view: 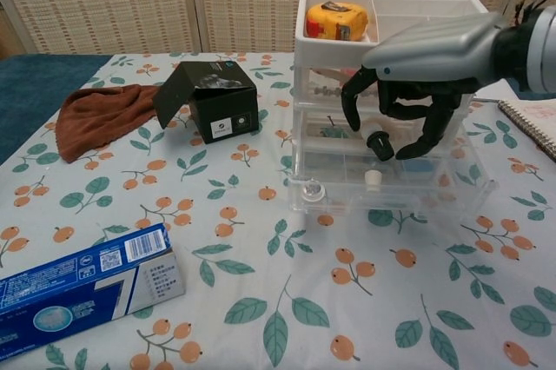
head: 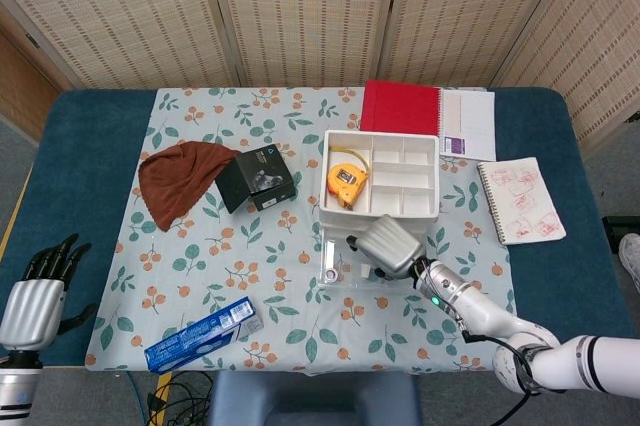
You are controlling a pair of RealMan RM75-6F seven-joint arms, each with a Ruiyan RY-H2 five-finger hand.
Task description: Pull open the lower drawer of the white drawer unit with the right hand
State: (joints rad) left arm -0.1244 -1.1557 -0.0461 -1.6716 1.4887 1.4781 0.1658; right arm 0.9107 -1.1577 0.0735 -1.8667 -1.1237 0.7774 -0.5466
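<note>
We reach for the drawer front, grip not yet made.

At far left our left hand idles off the bench, fingers spread and empty. Right of the black box, the unit stands mid-bench; its lower drawer already juts out a little. Our right hand curls, clamped on nothing, over the middle knob. The lower knob sits beneath; we judge the clear plastic light, stiff and slippery, so hook that knob.

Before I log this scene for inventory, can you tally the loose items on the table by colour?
Red: 1, notebook
White: 2, notepad, sketchbook
Brown: 1, cloth
Black: 1, box
Blue: 1, carton
Orange: 1, tape measure
Total: 7
</note>
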